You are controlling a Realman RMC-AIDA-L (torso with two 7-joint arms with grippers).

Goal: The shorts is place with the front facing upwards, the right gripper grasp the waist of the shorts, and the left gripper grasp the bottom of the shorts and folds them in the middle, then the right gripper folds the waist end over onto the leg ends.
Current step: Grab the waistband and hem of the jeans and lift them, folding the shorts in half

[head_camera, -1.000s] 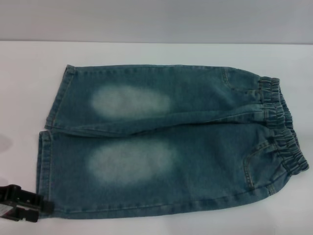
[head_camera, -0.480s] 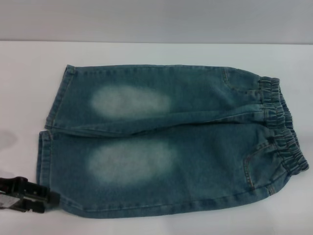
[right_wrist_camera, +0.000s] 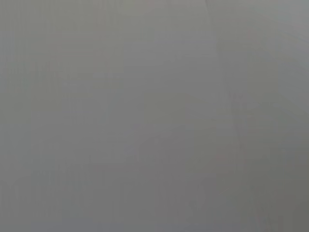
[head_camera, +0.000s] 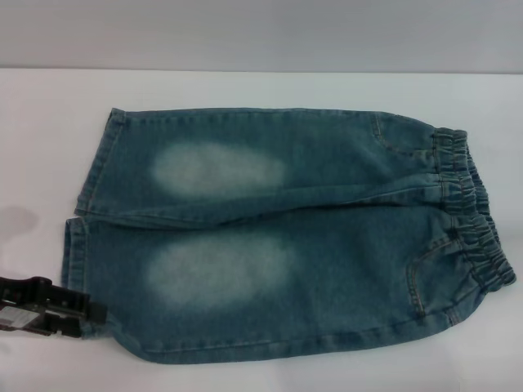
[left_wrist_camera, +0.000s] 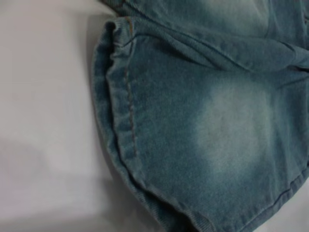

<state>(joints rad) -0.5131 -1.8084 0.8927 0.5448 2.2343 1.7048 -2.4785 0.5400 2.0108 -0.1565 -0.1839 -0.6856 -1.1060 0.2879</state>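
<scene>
Shorts [head_camera: 278, 237] lie flat, front up, on the white table [head_camera: 270, 86], filling the middle of the head view; waist of the shorts [head_camera: 474, 216] at 3 o'clock, bottom of the shorts [head_camera: 78, 245] at 9 o'clock, two pale patches on the legs. Left gripper [head_camera: 86, 314] sits at roughly 8 o'clock, touching or pinching the near leg's hem corner, which looks pulled inward and a little lifted off the table; whether its fingers are closed on the cloth or only nudging it, cannot tell. Left wrist view shows that hem [left_wrist_camera: 123, 111] with its orange stitching, curled at the edge, no fingers in view. Right gripper not visible anywhere; its wrist view shows only a plain grey surface, so likely parked away from the waist. Handling guess: denim is soft but fairly thick, moderate weight, will drape and sag if held at one point, not slippery or fragile. Best holds look like the doubled hem edge for the left and the bunched elastic band for the right, since both give thick ridges to pinch.
</scene>
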